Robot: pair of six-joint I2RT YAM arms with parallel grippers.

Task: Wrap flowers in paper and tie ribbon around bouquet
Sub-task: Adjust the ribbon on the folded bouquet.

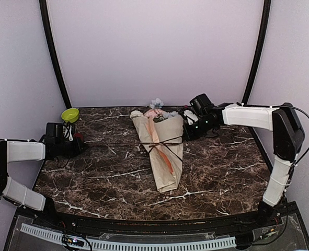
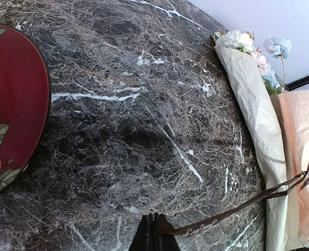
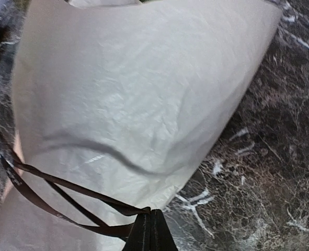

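The bouquet (image 1: 162, 151) lies mid-table as a cone of beige and peach paper (image 2: 259, 130), flowers (image 1: 155, 110) in pink, white and pale blue poking out at its far wide end. A thin dark ribbon (image 1: 164, 144) crosses its middle. My left gripper (image 2: 154, 222) sits far to the left, shut on one ribbon end (image 2: 232, 209) that runs taut to the cone. My right gripper (image 3: 150, 214) is at the cone's right side, shut on ribbon strands (image 3: 65, 185) against the beige paper (image 3: 133, 94).
A lime-green bowl (image 1: 70, 114) stands at the back left. A dark red plate with a fruit pattern (image 2: 13, 104) lies beside my left gripper. Purple walls close in the marble table (image 1: 107, 178) on three sides.
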